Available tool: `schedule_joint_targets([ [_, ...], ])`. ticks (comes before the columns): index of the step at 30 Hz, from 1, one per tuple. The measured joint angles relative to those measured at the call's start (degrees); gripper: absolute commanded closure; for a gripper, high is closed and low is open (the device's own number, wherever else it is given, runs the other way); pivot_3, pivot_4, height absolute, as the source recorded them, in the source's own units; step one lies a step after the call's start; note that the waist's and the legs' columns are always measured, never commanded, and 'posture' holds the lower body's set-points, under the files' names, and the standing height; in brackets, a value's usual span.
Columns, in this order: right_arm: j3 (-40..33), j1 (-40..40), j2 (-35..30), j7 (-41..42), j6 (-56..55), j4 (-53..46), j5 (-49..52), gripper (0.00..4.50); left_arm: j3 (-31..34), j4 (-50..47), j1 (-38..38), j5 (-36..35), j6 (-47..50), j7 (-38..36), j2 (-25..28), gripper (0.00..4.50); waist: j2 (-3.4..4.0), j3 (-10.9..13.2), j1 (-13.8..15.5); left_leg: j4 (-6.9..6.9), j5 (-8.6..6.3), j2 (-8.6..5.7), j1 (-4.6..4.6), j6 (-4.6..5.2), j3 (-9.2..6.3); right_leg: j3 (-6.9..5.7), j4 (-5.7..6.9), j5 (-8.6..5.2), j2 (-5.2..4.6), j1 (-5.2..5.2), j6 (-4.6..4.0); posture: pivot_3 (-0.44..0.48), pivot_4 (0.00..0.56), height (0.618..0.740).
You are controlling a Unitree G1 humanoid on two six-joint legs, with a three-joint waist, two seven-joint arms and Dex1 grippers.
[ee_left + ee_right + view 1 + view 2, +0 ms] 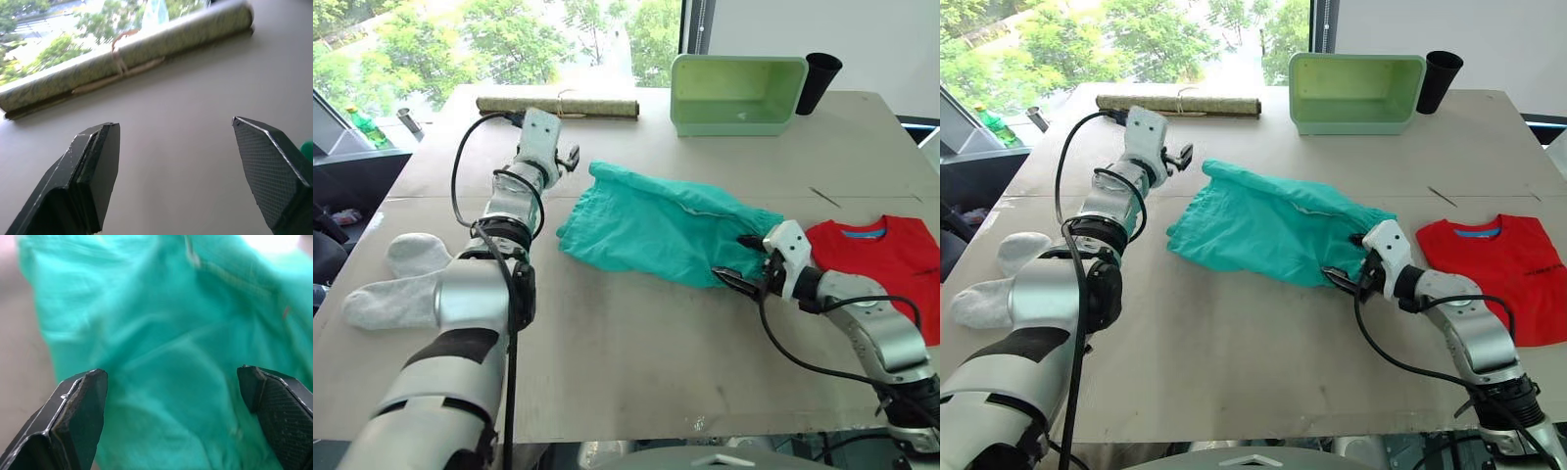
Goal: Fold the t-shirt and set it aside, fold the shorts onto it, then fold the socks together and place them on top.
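Judging by how things lie, the shorts are the step in hand: the t-shirt (886, 257) already lies flat and compact at the robot's right edge of the counter (636, 362), so the teal garment is next to be folded and carried onto it. Nearest the robot, the right end effector (742, 260) sits low at the near right end of the shorts (656, 230), its two black fingers spread wide and released, with teal cloth between and beyond them in the right wrist view but nothing pinched yet. The next move probably calls for closing on that edge, where the fabric bunches, and taking a firm bite of both layers before lifting. The socks (396, 284) lie light grey at the near left of the counter, well apart from both garments and partly hidden behind the left arm. The shorts themselves are a rumpled teal heap in the middle of the counter, creased and lying slantwise. Further off, the left end effector (570, 157) hovers just beyond the far left corner of the shorts, fingers open and holding nothing, bare counter beneath them. Beyond it lie a rolled mat (558, 106), a pale green bin (736, 95) and a black cup (817, 80).
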Motion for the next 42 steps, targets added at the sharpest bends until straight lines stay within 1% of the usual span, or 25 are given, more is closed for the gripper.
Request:
schedule_joint_targets([
  [3, -4.88, -1.99, -0.94, 1.31, 2.92, -3.92, 6.8, 0.0, 2.13, -5.01, -0.53, -5.18, -5.09, -13.74, -1.37, 0.58, 0.0, 0.0, -0.04, 0.04, -0.01, 0.0, 0.03, -0.02, -0.02, -0.02, -0.02, 0.01, -0.02, 0.04, -0.02, 0.0, 0.15, 0.74],
  [5, -7.9, -6.54, 0.56, -0.23, 3.98, -4.03, 9.92, 0.0, 2.04, -10.04, -0.5, -8.34, -5.94, -24.0, -3.37, 0.58, 0.03, -0.02, -0.2, 0.06, 0.0, 0.01, 0.08, -0.03, -0.01, -0.04, -0.01, 0.02, -0.02, 0.08, -0.03, 0.0, 0.15, 0.74],
  [6, -8.2, -7.89, 1.15, -0.76, 4.01, -3.73, 10.15, 0.0, 1.72, -10.92, -0.49, -8.59, -5.93, -25.49, -4.07, 0.58, 0.03, -0.02, -0.21, 0.07, 0.0, 0.01, 0.14, -0.03, -0.02, -0.05, 0.0, 0.01, -0.02, 0.15, -0.03, 0.0, 0.15, 0.74],
  [7, -7.78, -11.17, 2.78, -2.28, 3.31, -2.1, 9.28, 0.0, 0.82, -12.18, -0.37, -8.51, -5.9, -26.95, -5.73, 0.58, 0.03, -0.02, -0.24, 0.07, 0.0, 0.02, 0.16, -0.02, -0.02, -0.06, 0.01, 0.01, -0.01, 0.17, -0.03, 0.0, 0.15, 0.74],
  [8, -6.22, -13.32, 3.65, -2.86, 2.01, 0.32, 7.42, 0.0, -0.41, -12.28, -0.16, -8.0, -5.89, -26.9, -7.48, 0.58, 0.04, -0.05, -0.28, 0.07, 0.01, 0.01, 0.18, -0.01, 0.0, -0.05, 0.04, 0.01, 0.0, 0.18, -0.02, 0.0, 0.15, 0.74],
  [9, -5.11, -14.15, 4.02, -3.01, 1.17, 1.83, 6.15, 0.0, -1.27, -12.3, 0.2, -7.63, -5.88, -26.76, -8.3, 0.58, 0.04, -0.05, -0.29, 0.07, 0.01, 0.01, 0.16, -0.01, 0.01, -0.05, 0.04, 0.01, 0.02, 0.18, -0.02, 0.0, 0.15, 0.74],
  [12, 0.23, -16.52, 6.84, -3.34, -2.72, 10.94, 0.38, 0.0, -4.91, -11.02, 2.62, -4.03, -4.76, -24.24, -10.66, 0.58, 0.03, -0.04, -0.49, 0.07, 0.01, 0.01, 0.09, 0.01, 0.09, -0.01, 0.06, 0.01, 0.08, 0.11, -0.01, 0.0, 0.15, 0.74],
  [14, 3.08, -17.19, 8.13, -3.16, -5.19, 16.68, -2.86, 0.0, -7.48, -9.07, 4.0, -1.06, -4.3, -21.99, -10.94, 0.58, 0.03, -0.04, -0.66, 0.04, 0.01, 0.0, 0.07, 0.01, 0.14, 0.02, 0.07, 0.01, 0.1, 0.05, -0.01, 0.0, 0.15, 0.74],
  [17, 5.8, -16.89, 8.53, -3.04, -7.03, 22.47, -6.55, 0.0, -10.39, -6.46, 6.34, 2.68, -3.48, -19.1, -10.94, 0.58, 0.03, -0.04, -0.82, 0.03, 0.02, 0.0, 0.06, 0.01, 0.15, 0.02, 0.06, 0.0, 0.1, 0.04, -0.01, 0.0, 0.15, 0.74],
  [19, 6.45, -14.13, 7.23, -1.69, -7.97, 23.68, -8.05, 0.0, -12.19, -5.23, 8.39, 4.54, -2.61, -18.1, -9.97, 0.58, 0.03, -0.04, -0.8, 0.03, 0.01, 0.01, 0.06, 0.0, 0.14, 0.02, 0.05, 0.0, 0.08, 0.04, 0.0, 0.0, 0.15, 0.74],
  [21, 6.44, -13.05, 6.53, -1.02, -8.15, 23.62, -8.21, 0.0, -12.49, -5.45, 8.46, 4.9, -2.37, -18.02, -9.07, 0.58, 0.03, -0.06, -0.9, 0.06, 0.01, 0.02, 0.1, 0.0, 0.11, 0.02, 0.06, 0.0, 0.07, 0.07, -0.01, 0.0, 0.15, 0.74],
  [23, 6.0, -11.7, 5.31, 0.02, -8.48, 22.6, -8.18, 0.0, -14.0, -6.38, 8.64, 6.26, -1.35, -17.88, -7.81, 0.58, 0.03, -0.23, -1.13, 0.07, 0.0, 0.03, 0.32, -0.01, 0.05, 0.02, 0.06, 0.0, 0.03, 0.28, 0.0, 0.0, 0.15, 0.74],
  [26, 4.69, -10.03, 4.43, 0.14, -9.06, 21.6, -8.04, 0.0, -14.6, -7.13, 9.47, 6.62, -0.84, -16.57, -7.09, 0.58, 0.02, -0.49, -1.29, 0.06, -0.04, 0.04, 0.44, -0.07, -0.01, 0.02, 0.06, 0.0, -0.02, 0.39, -0.01, 0.0, 0.15, 0.74],
  [30, -0.09, -7.77, 3.29, 0.14, -8.81, 18.93, -5.4, 0.0, -13.46, -7.49, 9.68, 6.24, -0.87, -14.04, -5.79, 0.58, 0.03, -0.48, -1.42, 0.05, -0.07, 0.04, 0.45, -0.11, -0.05, 0.0, 0.06, 0.0, -0.07, 0.42, -0.02, 0.0, 0.15, 0.74],
  [31, -2.91, -7.06, 2.83, -0.01, -6.93, 16.44, -3.07, 0.0, -12.13, -7.6, 9.79, 4.92, -0.98, -15.28, -5.25, 0.58, 0.06, -0.46, -1.45, 0.04, -0.07, 0.04, 0.35, -0.11, -0.05, 0.0, 0.06, 0.01, -0.08, 0.29, -0.02, 0.0, 0.15, 0.74],
  [32, -3.74, -7.01, 2.49, -0.05, -6.36, 15.56, -2.37, 0.0, -11.8, -7.62, 9.83, 4.43, -1.07, -15.82, -5.06, 0.58, 0.07, -0.45, -1.45, 0.04, -0.05, 0.04, 0.23, -0.09, -0.05, -0.01, 0.06, 0.01, -0.1, 0.19, -0.03, 0.0, 0.15, 0.74],
  [34, -7.99, -6.65, 0.94, -0.76, -1.97, 10.74, 1.42, 0.0, -10.17, -9.44, 10.11, 2.08, -1.89, -19.89, -4.9, 0.58, 0.06, -0.44, -1.29, 0.05, -0.01, 0.04, 0.0, -0.03, -0.06, -0.05, 0.04, 0.01, -0.1, 0.01, -0.04, 0.0, 0.15, 0.74],
  [35, -8.91, -6.34, 0.61, -1.1, -0.87, 9.47, 2.24, 0.0, -9.99, -10.29, 10.13, 1.73, -2.3, -20.92, -4.82, 0.58, 0.05, -0.43, -1.08, 0.05, -0.01, 0.04, -0.02, -0.03, -0.08, -0.08, 0.0, 0.01, -0.1, 0.01, -0.04, 0.0, 0.15, 0.74],
  [37, -12.99, -3.27, -0.09, -3.15, 4.72, 4.26, 6.37, 0.0, -9.54, -15.54, 10.26, -0.41, -3.24, -25.6, -3.74, 0.58, 0.05, -0.44, -0.67, 0.0, -0.02, 0.04, -0.03, -0.03, -0.09, -0.11, -0.13, 0.01, -0.1, 0.04, -0.04, 0.0, 0.15, 0.74],
  [39, -16.13, 0.63, 0.53, -6.07, 10.38, 0.62, 10.32, 0.0, -9.12, -21.02, 11.01, -2.26, -2.49, -29.35, -2.09, 0.58, 0.06, -0.44, -0.58, -0.06, -0.02, 0.04, 0.02, -0.03, -0.08, -0.1, -0.17, 0.02, -0.12, 0.08, -0.05, 0.0, 0.15, 0.74],
  [41, -19.53, 4.54, 2.61, -10.07, 17.01, -2.97, 15.94, 0.0, -8.71, -27.91, 13.02, -4.59, -0.31, -33.71, -0.36, 0.58, 0.1, -0.45, -0.68, -0.1, -0.02, 0.04, 0.06, -0.04, -0.08, -0.08, -0.15, 0.02, -0.13, 0.09, -0.05, 0.0, 0.15, 0.74],
  [42, -21.8, 7.08, 4.35, -12.88, 20.98, -5.94, 20.82, 0.0, -8.7, -33.59, 15.38, -6.76, 2.06, -37.12, 0.5, 0.58, 0.13, -0.46, -0.76, -0.12, -0.02, 0.04, 0.07, -0.04, -0.1, -0.08, -0.15, 0.01, -0.13, 0.09, -0.06, 0.0, 0.15, 0.74],
])
